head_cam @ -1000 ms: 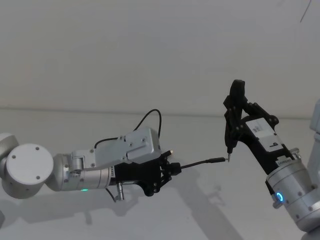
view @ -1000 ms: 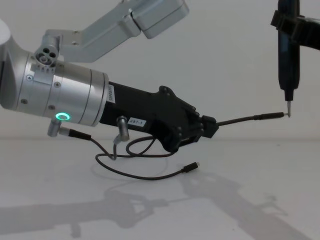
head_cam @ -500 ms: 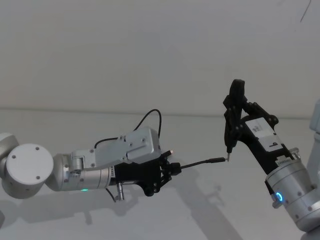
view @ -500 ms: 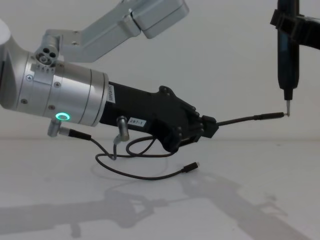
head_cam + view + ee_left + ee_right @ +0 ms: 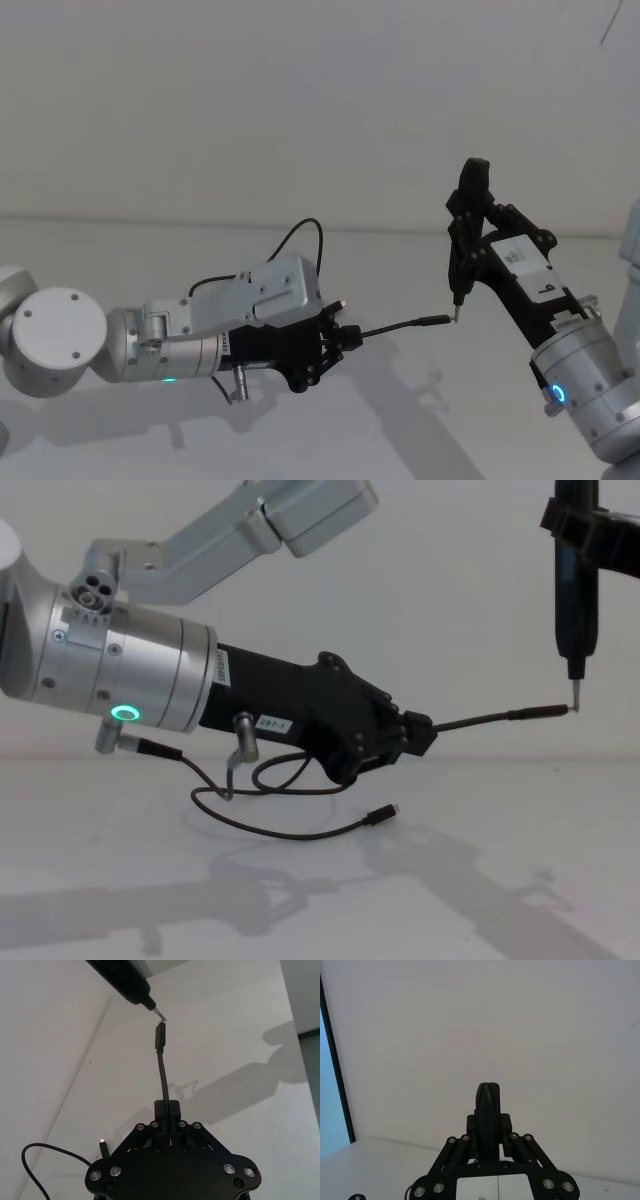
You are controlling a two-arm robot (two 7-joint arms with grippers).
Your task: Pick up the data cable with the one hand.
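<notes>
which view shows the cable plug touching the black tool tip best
Left wrist view: the data cable runs straight from the left gripper to the tool tip. Chest shows this contact side-on at the edge, head shows it small, right wrist shows the tool's body.

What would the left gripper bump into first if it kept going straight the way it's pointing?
Probably the black pen-like tool clamped upright in the right gripper. The left gripper holds the data cable, whose plug already sits at that tool's metal tip, so the plug would push against it first.
</notes>
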